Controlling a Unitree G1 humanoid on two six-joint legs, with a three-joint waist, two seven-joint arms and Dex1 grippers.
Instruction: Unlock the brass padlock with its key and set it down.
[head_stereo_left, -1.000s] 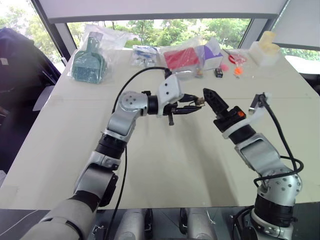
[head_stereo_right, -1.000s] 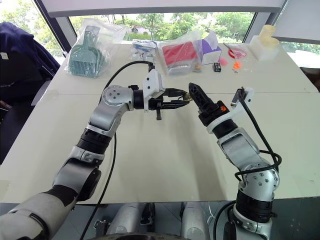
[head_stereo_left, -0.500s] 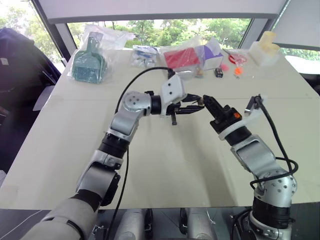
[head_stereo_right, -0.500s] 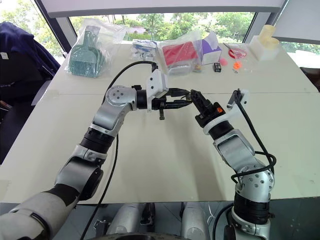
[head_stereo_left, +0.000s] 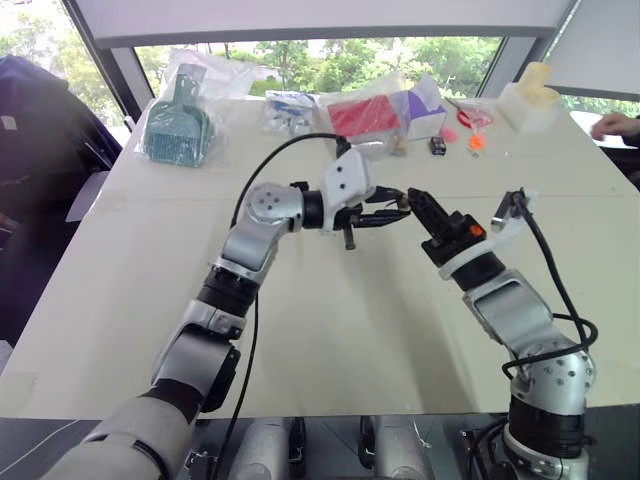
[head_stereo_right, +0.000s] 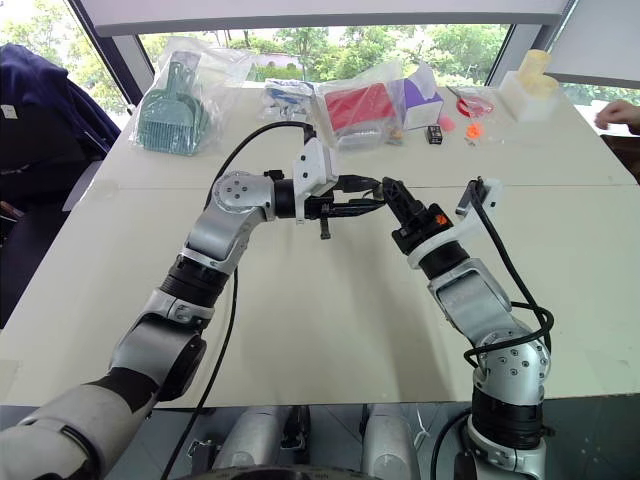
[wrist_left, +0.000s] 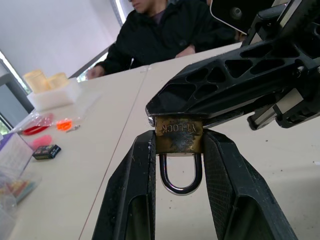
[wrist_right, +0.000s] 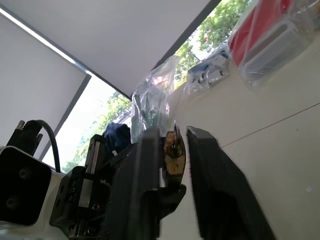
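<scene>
White table (head_stereo_left: 330, 330) under windows, packaged goods along far edge | one brass padlock (wrist_left: 178, 134), one shackle (wrist_left: 178, 175), looped end toward left wrist, long axis along fingers | left gripper (head_stereo_left: 398, 209) level, clenched on padlock body above table | right gripper (head_stereo_left: 415, 197) angled up, jaws flanking padlock base, grip undetermined

- Brass padlock (wrist_left: 178, 135): tarnished, dull yellow metal body; polished silvery shackle.
- Left gripper (wrist_left: 178, 150): matt black plastic fingers (finely textured pads).
- Table (head_stereo_left: 330, 320): smooth, matt.
</scene>
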